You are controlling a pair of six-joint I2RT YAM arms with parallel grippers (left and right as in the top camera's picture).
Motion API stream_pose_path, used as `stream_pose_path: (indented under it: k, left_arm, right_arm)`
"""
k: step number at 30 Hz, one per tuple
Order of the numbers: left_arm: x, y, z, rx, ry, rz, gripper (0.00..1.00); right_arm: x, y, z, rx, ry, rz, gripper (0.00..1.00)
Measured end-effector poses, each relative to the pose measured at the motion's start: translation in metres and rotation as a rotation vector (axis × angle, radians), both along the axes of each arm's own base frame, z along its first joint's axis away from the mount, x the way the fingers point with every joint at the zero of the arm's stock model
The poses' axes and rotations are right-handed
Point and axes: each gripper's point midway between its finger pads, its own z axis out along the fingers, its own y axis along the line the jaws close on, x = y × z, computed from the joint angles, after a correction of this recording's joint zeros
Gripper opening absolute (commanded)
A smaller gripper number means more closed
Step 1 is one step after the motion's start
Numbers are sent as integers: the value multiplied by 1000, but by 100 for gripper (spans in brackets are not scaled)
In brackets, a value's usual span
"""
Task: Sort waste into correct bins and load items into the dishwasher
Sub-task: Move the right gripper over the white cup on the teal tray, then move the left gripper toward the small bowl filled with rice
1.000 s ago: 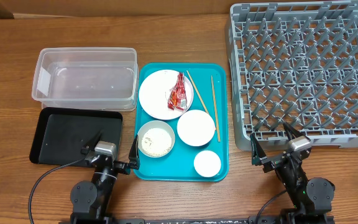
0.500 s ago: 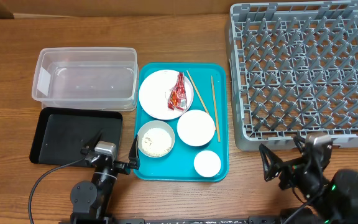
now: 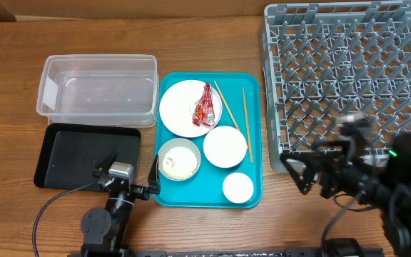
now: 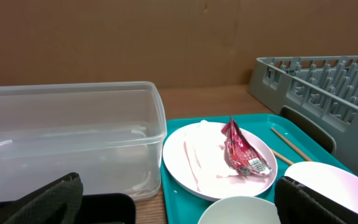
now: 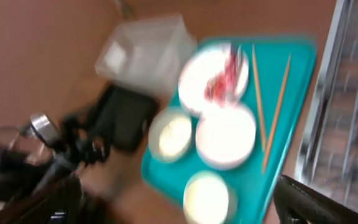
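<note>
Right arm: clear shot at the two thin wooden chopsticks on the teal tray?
Probably yes. The right gripper hangs open just right of the teal tray, and the thin wooden chopsticks lie uncovered along that edge; a white round bowl and the white plate with the red packet sit close beside them.

Both arms are basically all black. The left black arm (image 3: 110, 214) has chunky round joint housings, a small silver-grey block (image 3: 120, 170) at the wrist and a thin black cable (image 3: 48, 207) curving off it. Its matte black wedge-shaped fingers (image 4: 33, 202) look plain, no markings. The right black arm (image 3: 398, 182) is blurry, with a tiny green light (image 3: 391, 153) on it.
</note>
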Motion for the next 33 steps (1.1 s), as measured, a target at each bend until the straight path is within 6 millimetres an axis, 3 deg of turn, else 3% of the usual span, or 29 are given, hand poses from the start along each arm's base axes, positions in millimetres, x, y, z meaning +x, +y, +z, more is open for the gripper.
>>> stream_pose_path:
  k: [5,11,13,17,30,33]
  left_arm:
    - [0,0,0,0,0,0,100]
    - [0,0,0,0,0,0,100]
    - [0,0,0,0,0,0,100]
    - [0,0,0,0,0,0,100]
    - [0,0,0,0,-1,0,100]
    - [0,-1,8,-4,-33,-3,100]
  right_arm:
    - [-11,16,-56,-131,286,72,100]
    - [-15,47,-92,-268,422,135,100]
    - [-15,58,-103,-300,457,141,96]
    - [-13,68,-124,-360,515,129,95]
    - [4,53,-133,-434,490,5,99]
    - [9,54,-132,-433,469,-7,100]
